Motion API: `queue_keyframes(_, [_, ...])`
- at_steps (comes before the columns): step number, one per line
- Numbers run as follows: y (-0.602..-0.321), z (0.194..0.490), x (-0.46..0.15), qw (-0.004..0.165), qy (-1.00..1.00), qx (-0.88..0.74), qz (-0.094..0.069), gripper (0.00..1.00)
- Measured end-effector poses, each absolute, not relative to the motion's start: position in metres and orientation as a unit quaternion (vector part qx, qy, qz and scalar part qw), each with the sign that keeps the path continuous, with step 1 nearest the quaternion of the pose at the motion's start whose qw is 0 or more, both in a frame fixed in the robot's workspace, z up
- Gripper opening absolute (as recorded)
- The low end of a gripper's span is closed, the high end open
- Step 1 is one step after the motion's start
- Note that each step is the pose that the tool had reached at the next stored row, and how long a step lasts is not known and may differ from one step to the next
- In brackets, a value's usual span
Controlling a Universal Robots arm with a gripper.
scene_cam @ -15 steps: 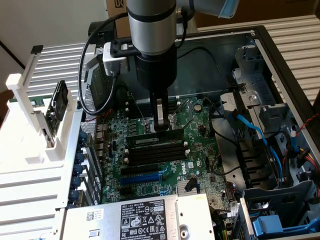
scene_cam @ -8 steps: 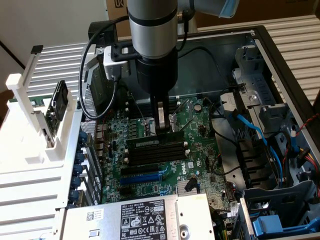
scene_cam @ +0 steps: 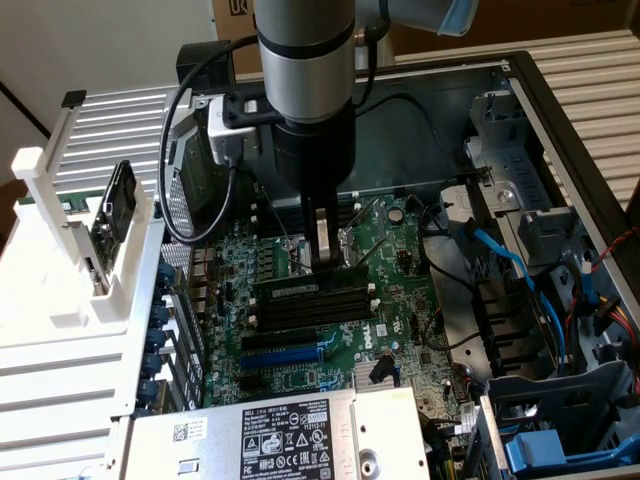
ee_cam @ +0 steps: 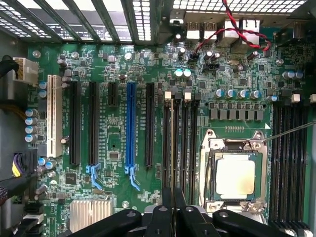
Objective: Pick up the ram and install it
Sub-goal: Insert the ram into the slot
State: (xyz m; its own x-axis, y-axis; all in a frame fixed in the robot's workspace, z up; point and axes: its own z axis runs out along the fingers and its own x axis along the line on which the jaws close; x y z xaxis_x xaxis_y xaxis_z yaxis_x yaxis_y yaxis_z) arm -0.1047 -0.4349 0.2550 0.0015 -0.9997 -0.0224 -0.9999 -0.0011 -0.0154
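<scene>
Ram upright above motherboard, under closed gripper

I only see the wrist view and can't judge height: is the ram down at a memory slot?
Observer: In the exterior view the ram is held just above the memory slots, on the side farthest from the blue slot, with the tool closed on its top edge.
Operator: Anything outside the case?
Observer: A white rack on the exterior view's left holds a dark board standing on edge.
Operator: And nearest that camera?
Observer: A silver power supply with a black label.
</scene>
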Motion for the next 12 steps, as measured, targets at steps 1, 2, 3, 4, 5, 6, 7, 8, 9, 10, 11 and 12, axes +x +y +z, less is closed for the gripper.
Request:
queue_keyframes(1, [-0.4349,0.2544,-0.1047,0.013,0.707,-0.707,0.002,0.12])
queue_keyframes(2, [-0.4352,0.2541,-0.1047,0.013,0.707,-0.707,0.003,0.12])
queue_keyframes(3, [-0.4356,0.2537,-0.1046,0.013,0.707,-0.707,0.003,0.12])
queue_keyframes(4, [-0.4369,0.2532,-0.1045,0.013,0.707,-0.707,0.003,0.12])
queue_keyframes(5, [-0.4372,0.2529,-0.1044,0.013,0.708,-0.706,0.003,0.12])
queue_keyframes(6, [-0.4372,0.2526,-0.1044,0.013,0.709,-0.705,0.003,0.12])
queue_keyframes(7, [-0.4372,0.2524,-0.1044,0.013,0.71,-0.705,0.003,0.12])
queue_keyframes(8, [-0.4373,0.2524,-0.1043,0.013,0.71,-0.704,0.003,0.12])
queue_keyframes(9, [-0.4374,0.2522,-0.1042,0.013,0.71,-0.704,0.003,0.12])
queue_keyframes(10, [-0.4375,0.2522,-0.1042,0.013,0.71,-0.704,0.003,0.12])
queue_keyframes(11, [-0.4375,0.2521,-0.1043,0.013,0.71,-0.704,0.003,0.12])
queue_keyframes(12, [-0.4374,0.2519,-0.1042,0.013,0.71,-0.704,0.003,0.12])
